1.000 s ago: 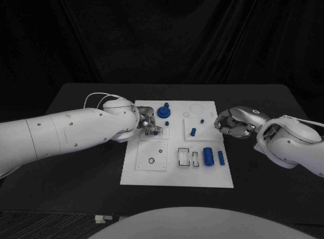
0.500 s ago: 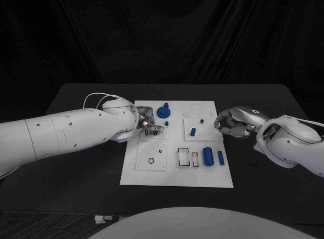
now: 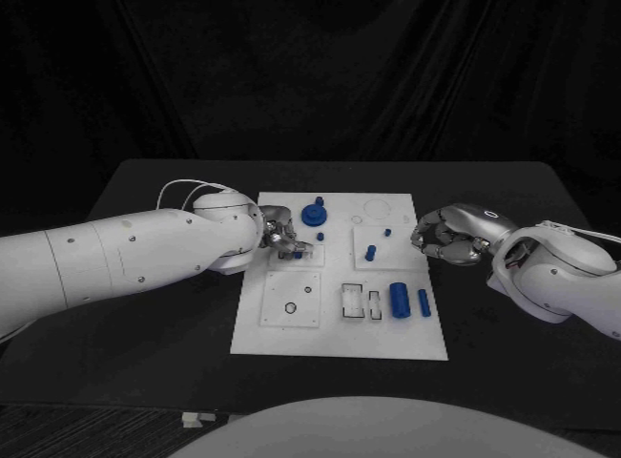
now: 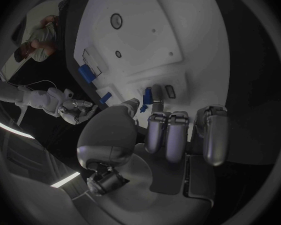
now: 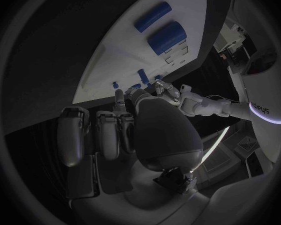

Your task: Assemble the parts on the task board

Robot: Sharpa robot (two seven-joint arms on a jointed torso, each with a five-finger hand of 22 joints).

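The black table (image 3: 145,315) takes up most of the space, and the white board (image 3: 341,339) lies flat in the middle of it, long side running away from the robot. The left arm (image 3: 104,253) reaches in over the board's left edge, and its hand (image 3: 285,239) sits low over the left part of the board near the far end, fingers drawn together around a small blue peg (image 4: 147,96) that it pinches between thumb and fingertips above the board's surface. Just beyond that hand stands a blue knob (image 3: 316,212) on a round base. The right arm (image 3: 571,277) comes in from the other side and its hand (image 3: 447,239) hangs just off the board's right edge, fingers curled in with nothing in them. On the near half of the board a fat blue cylinder (image 3: 398,300) lies on its side, a thinner blue rod (image 3: 424,302) lies just beside it toward the right edge, and the rectangular slots to their left are empty. Farther back, a short blue pin (image 3: 371,253) rests on a raised square plate, with a tiny blue piece (image 3: 387,231) beyond it.
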